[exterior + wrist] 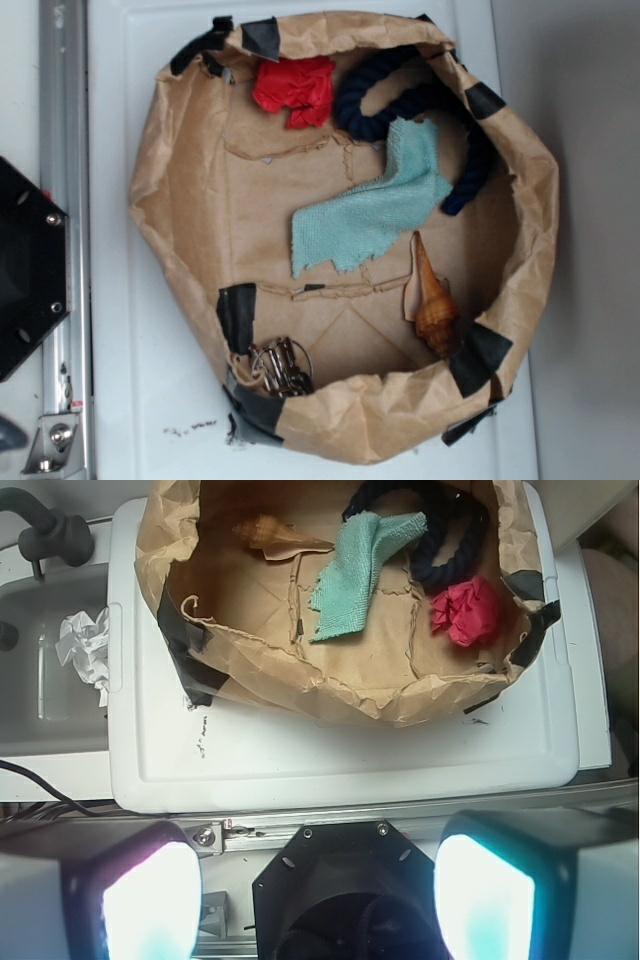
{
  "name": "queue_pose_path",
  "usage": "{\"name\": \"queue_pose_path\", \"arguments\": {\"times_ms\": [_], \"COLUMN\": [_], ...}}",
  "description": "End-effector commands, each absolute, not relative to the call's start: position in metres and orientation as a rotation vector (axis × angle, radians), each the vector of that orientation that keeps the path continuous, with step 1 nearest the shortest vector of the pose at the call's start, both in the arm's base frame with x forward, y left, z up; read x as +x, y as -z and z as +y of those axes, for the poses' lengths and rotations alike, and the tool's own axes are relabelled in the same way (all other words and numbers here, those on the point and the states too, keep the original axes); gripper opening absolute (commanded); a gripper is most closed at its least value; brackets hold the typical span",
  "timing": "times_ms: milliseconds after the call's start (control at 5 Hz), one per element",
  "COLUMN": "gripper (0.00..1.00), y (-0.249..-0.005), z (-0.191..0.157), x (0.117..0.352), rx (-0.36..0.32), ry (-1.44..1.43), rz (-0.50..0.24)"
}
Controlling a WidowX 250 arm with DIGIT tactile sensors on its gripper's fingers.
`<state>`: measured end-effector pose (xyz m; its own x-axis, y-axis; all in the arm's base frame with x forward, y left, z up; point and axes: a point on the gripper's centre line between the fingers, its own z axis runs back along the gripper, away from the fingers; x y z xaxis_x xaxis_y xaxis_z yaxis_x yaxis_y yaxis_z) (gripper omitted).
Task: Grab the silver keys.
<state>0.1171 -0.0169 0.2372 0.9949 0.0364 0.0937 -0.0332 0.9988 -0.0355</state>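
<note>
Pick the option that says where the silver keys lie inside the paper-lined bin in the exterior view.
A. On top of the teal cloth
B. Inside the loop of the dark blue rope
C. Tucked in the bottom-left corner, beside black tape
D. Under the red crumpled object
C: the silver keys sit against the paper wall at the bottom left, next to the black tape, well apart from the teal cloth.

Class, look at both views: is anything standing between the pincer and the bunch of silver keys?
Yes. The crumpled brown paper wall rises between the open pincer and the silver metal keys on wire rings, hiding them from the wrist view. Nothing lies on top of them.
</note>
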Motion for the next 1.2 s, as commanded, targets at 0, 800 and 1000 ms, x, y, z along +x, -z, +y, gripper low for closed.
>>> {"name": "queue_pose_path", "arguments": {"times_ms": [0, 800, 1000], "gripper": [1.00, 1.00, 1.00], "y": [-0.237, -0.224, -0.218], "z": [-0.017, 0.002, -0.010], "x": [0.117, 0.216, 0.235], "rx": [-0.034, 0.073, 0.053], "ry": [-0.035, -0.156, -0.134], "rz": [-0.094, -0.009, -0.030]}}
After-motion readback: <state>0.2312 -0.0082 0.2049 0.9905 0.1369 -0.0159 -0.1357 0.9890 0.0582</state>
